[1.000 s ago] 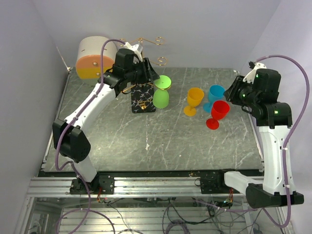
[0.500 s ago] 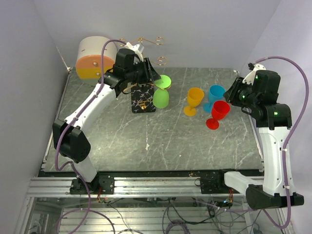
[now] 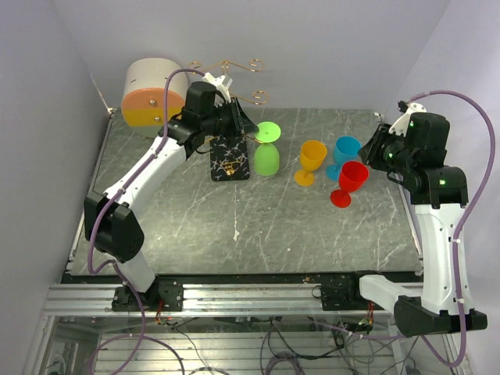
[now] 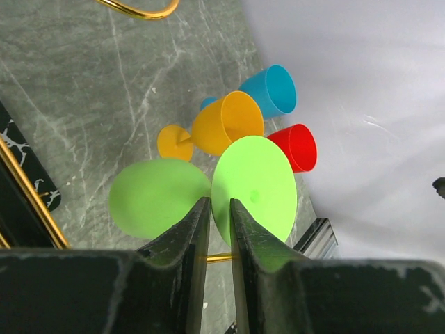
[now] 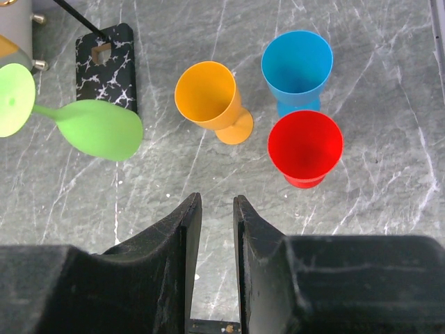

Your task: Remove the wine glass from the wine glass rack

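Observation:
The green wine glass point(image 3: 266, 158) hangs foot-up above the table, just right of the wine glass rack point(image 3: 225, 66), a gold pole on a black marble base point(image 3: 230, 158). My left gripper point(image 3: 251, 133) reaches past the pole and is shut on the edge of the foot. In the left wrist view its fingers point(image 4: 217, 202) close on the edge of the round foot point(image 4: 254, 188); a gold wire arm point(image 4: 219, 258) crosses the gap nearer the camera. Whether the foot touches the wire is unclear. My right gripper point(image 3: 373, 148) point(image 5: 217, 198) hovers at the right, slightly open and holding nothing.
An orange glass point(image 3: 312, 158), a blue glass point(image 3: 344, 152) and a red glass point(image 3: 350, 181) stand upright together between the arms. The round white-and-orange drawer box point(image 3: 151, 92) sits at the back left. Walls close in on three sides.
My left gripper has carried the green glass a little to the right, away from the pole. The right arm has stayed still.

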You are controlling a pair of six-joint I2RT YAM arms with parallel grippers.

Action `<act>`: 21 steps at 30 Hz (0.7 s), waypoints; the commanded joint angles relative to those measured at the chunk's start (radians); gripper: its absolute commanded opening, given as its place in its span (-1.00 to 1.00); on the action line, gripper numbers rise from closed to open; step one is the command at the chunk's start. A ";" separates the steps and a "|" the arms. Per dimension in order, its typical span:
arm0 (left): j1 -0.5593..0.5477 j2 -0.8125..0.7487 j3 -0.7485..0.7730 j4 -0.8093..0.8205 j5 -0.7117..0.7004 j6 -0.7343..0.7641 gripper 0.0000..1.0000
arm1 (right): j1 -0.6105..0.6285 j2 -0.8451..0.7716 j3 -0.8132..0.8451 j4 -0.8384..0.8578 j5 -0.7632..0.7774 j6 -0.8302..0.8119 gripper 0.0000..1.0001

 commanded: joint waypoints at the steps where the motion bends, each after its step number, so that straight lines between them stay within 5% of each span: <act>1: -0.010 -0.044 -0.013 0.104 0.071 -0.049 -0.43 | -0.003 -0.017 0.005 0.019 -0.007 -0.004 -0.49; 21: -0.011 -0.014 -0.050 0.233 0.170 -0.165 -0.43 | -0.003 -0.031 -0.017 0.036 -0.005 -0.013 -0.49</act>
